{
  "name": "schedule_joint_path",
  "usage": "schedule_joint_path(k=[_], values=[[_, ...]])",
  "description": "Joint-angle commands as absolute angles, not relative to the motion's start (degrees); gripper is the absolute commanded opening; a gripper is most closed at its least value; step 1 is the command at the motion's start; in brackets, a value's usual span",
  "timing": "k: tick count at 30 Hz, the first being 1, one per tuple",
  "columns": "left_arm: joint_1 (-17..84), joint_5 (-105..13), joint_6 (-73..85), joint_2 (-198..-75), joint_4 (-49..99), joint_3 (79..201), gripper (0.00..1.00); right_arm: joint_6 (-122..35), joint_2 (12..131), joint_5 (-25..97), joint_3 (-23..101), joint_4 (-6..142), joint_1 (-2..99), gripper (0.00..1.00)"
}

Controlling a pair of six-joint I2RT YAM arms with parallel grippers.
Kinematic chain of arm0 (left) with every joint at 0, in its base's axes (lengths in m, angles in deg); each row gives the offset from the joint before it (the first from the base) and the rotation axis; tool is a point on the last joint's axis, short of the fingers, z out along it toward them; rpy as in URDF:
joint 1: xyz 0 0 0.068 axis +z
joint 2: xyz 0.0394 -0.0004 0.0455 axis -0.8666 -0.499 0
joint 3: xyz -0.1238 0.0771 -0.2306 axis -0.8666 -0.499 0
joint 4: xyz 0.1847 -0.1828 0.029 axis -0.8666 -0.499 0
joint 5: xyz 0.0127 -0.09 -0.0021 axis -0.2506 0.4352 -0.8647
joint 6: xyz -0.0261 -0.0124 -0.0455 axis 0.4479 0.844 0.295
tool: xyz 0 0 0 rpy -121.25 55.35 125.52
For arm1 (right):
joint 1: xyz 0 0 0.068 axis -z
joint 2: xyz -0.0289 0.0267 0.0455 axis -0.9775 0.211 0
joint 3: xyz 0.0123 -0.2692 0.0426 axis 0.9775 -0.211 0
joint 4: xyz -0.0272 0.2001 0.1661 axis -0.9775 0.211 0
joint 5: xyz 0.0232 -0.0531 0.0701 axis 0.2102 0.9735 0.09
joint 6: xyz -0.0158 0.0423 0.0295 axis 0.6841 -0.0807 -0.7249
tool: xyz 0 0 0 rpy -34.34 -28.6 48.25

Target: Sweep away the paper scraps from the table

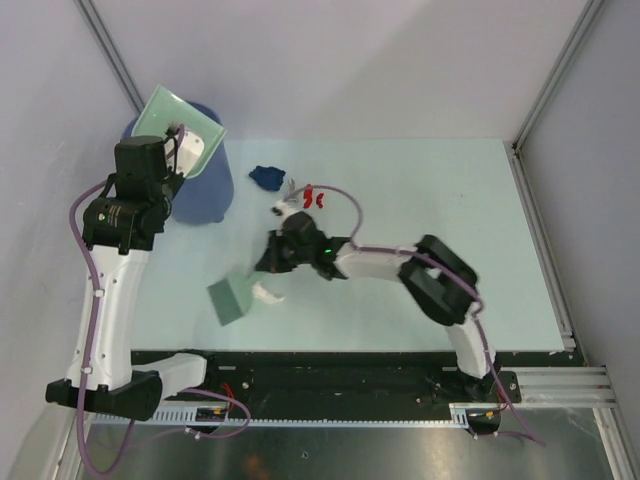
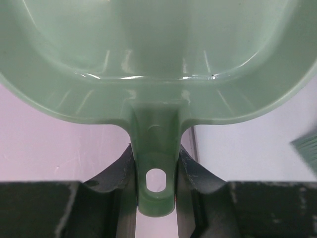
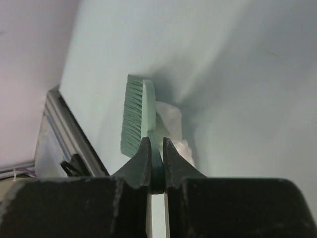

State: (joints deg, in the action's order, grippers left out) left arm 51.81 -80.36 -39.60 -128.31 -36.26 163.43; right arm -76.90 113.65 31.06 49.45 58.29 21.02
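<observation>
My left gripper (image 1: 181, 147) is shut on the handle (image 2: 156, 168) of a mint-green dustpan (image 1: 176, 122), held tilted above a blue bucket (image 1: 207, 190) at the table's far left. The pan (image 2: 158, 49) fills the left wrist view and shows no scraps in it. My right gripper (image 1: 268, 262) is shut on the handle of a mint-green brush (image 1: 231, 299), whose bristles (image 3: 132, 116) rest on the table (image 1: 450, 220). A white paper wad (image 1: 268, 293) lies against the brush (image 3: 148, 106). Dark blue (image 1: 267, 177), red (image 1: 312, 196) and grey-white (image 1: 283, 206) paper scraps lie behind the right wrist.
White walls enclose the table on three sides, with metal rails in the far corners (image 1: 545, 95). A metal rail (image 3: 59, 129) runs along the near edge close to the brush. The right arm's cable (image 1: 345, 205) loops over the scraps area.
</observation>
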Motion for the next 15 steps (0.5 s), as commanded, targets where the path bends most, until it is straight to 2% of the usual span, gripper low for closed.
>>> schedule_joint_path(k=[1,6,11,15], values=[[51.8,-76.89,-37.04,-127.3,-35.28,162.32,0.0,-70.2,94.64,40.21,34.19,65.52,27.36,0.0],[48.82,-71.62,-36.25,-128.26,-37.57,160.14,0.0,-63.6,78.72,45.59,23.51,74.23,31.39,0.0],[37.75,-69.5,-34.06,-129.66,-40.98,155.74,0.0,-58.94,66.52,36.27,22.53,77.06,33.52,0.0],[34.93,-62.13,-32.38,-132.04,-46.09,153.28,0.0,-58.23,56.22,39.75,22.8,79.5,35.45,0.0]])
